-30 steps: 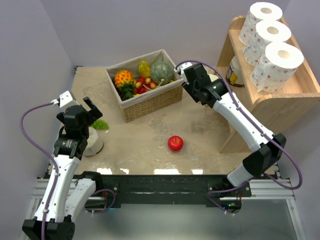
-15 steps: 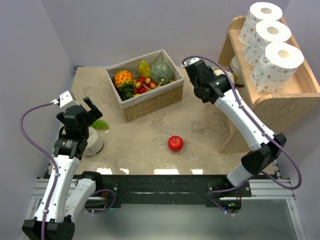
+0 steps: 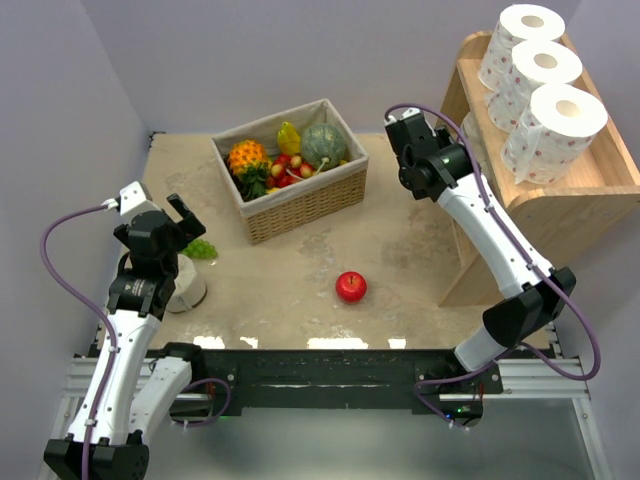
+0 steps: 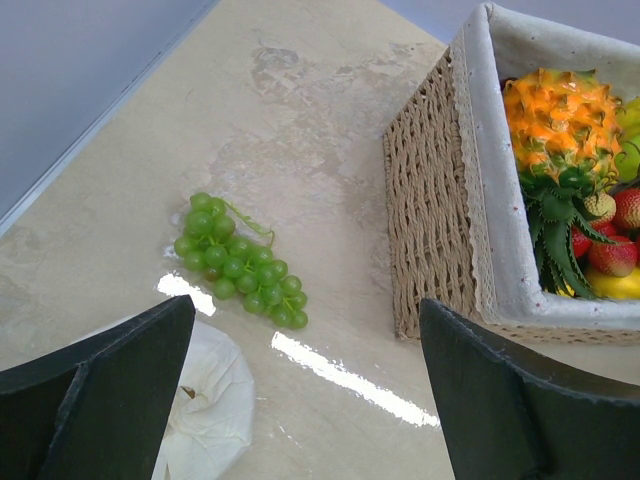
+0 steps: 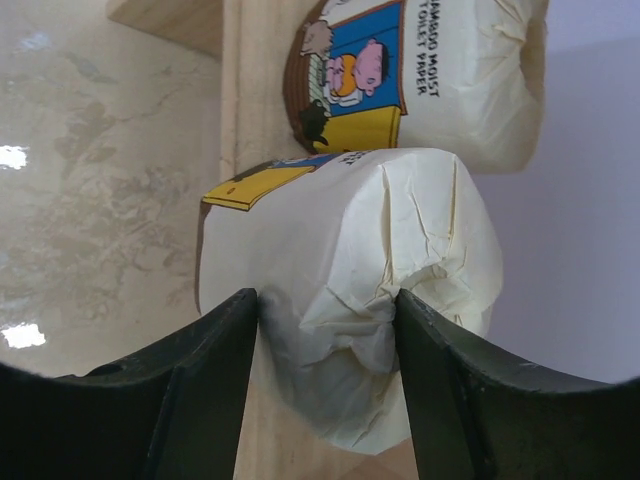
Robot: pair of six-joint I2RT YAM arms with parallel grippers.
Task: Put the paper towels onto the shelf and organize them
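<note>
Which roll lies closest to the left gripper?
The plain cream roll on the table by the grapes, right at the left gripper; the dotted rolls stand on the shelf.

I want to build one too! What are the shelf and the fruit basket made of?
Shelf: looks like pale, smooth wood, judging by its colour and faint grain. Basket: woven tan wicker, probably, with a white cloth-like lining folded over its rim.

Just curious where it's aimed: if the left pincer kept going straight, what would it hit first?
Most likely bare tabletop between the green grapes and the wicker basket, though depth is unclear. A white wrapped roll lies just beside the line of the open left pincer.
</note>
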